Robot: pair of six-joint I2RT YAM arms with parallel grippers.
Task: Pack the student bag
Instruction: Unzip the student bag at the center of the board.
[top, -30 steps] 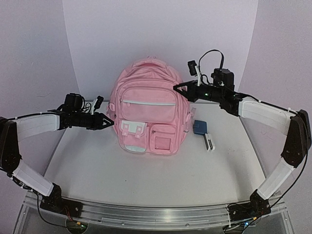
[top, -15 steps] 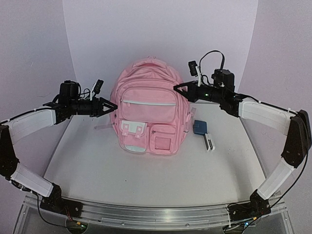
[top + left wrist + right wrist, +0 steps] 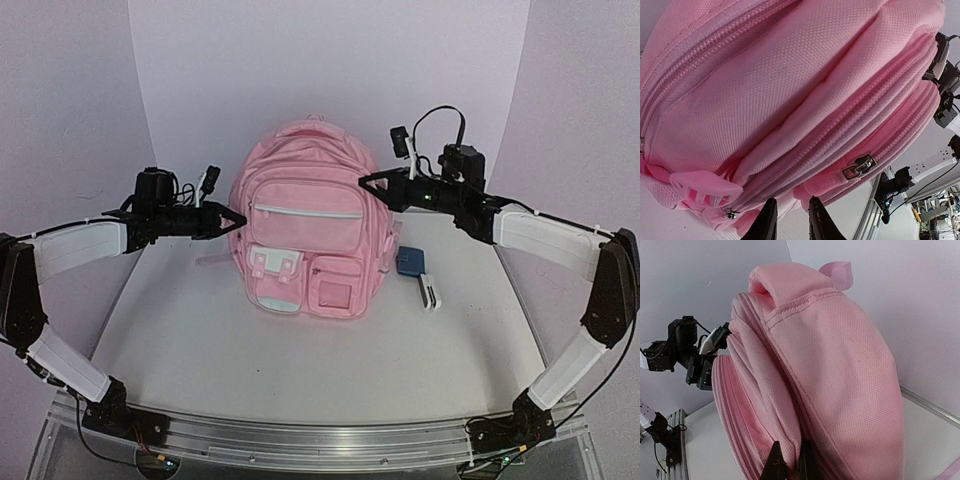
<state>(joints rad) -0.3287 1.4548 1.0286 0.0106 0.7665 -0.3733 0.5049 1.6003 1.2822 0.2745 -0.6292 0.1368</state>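
The student bag (image 3: 305, 235) stood upright. The left gripper (image 3: 241, 216), a little spread, was at its side. The right gripper (image 3: 363, 180) perhaps touched it; whether it pinched, I could not tell.

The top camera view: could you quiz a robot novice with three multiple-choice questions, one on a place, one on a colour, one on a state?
1. Where does the blue item lie relative to the student bag?
A. On top of it
B. On the table, on the right arm's side of it
C. On the left arm's side of it

2. What colour is the student bag?
A. Pink
B. Green
C. Black

3. How is the student bag placed?
A. Lying flat
B. Hanging from a gripper
C. Standing upright, pockets facing the camera

Answers:
1 B: it sits on the table beside the bag's right edge.
2 A: its fabric shows pink in every view.
3 C: it stands on its base, handle on top.
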